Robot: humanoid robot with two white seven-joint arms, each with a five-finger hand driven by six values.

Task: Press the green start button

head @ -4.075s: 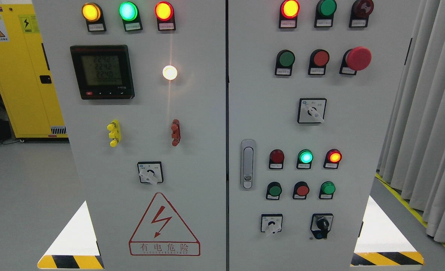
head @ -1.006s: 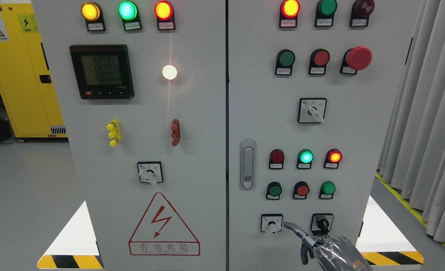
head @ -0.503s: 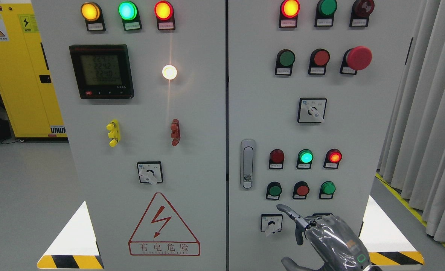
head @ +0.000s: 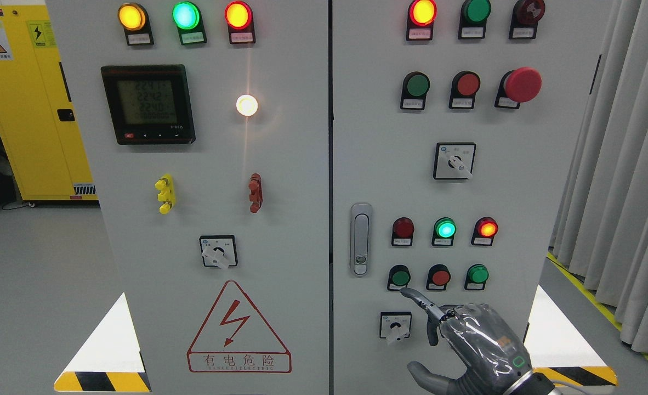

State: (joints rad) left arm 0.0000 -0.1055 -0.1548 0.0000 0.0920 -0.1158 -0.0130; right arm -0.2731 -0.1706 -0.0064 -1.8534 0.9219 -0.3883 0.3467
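A grey electrical cabinet [head: 357,137] carries rows of buttons and lamps on its right door. In the lower button row a dark green push button [head: 399,277] sits at the left, a red button [head: 440,277] in the middle and a brighter green button [head: 477,274] at the right. My right hand [head: 469,332] rises from the lower right with its index finger [head: 418,300] stretched out and the other fingers curled. The fingertip is just below the left green button, close to its lower edge. Contact cannot be told. The left arm is not in view.
A lit green lamp [head: 444,227] sits between two red lamps above the row. A rotary switch [head: 395,325] lies just left of my hand; my hand hides the key switch. A door handle [head: 361,240], a red mushroom stop button [head: 521,85] and curtains [head: 620,164] are also near.
My right hand has come up from the bottom edge and moved up and left. Its index fingertip went from beside the rotary switch to just under the left green button.
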